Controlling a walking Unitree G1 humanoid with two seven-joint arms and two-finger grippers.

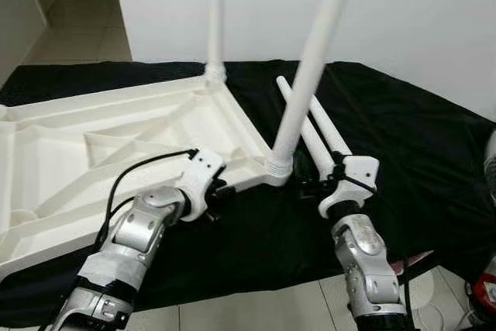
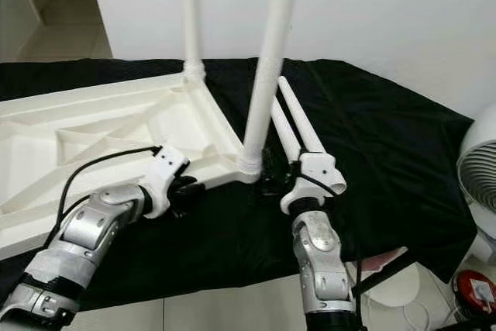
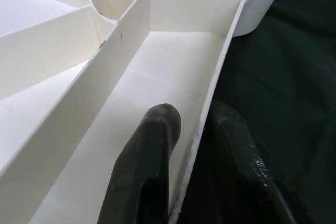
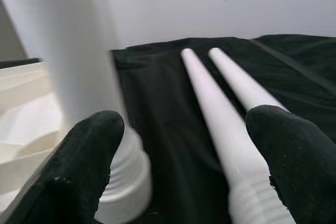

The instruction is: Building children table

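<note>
Left end effector [image 3: 191, 145] clamped on rim of rigid, light plastic tabletop [image 1: 116, 153]; right end effector [image 4: 184, 177] open astride loose legs [image 1: 318, 125], smooth, likely slippery, best gripped near ribbed ends.

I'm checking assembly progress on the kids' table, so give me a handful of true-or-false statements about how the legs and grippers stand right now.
1. Two legs stand screwed into corners of the upside-down tabletop. True: the near leg and the far leg.
2. All four legs are fitted. False: two loose legs lie side by side on the black cloth.
3. The left gripper straddles the tabletop's edge wall. True.
4. The right gripper is shut on a loose leg. False: it is open, with the loose legs' ends between its fingers.
5. The tabletop lies on bare floor. False: on the black cloth.
</note>
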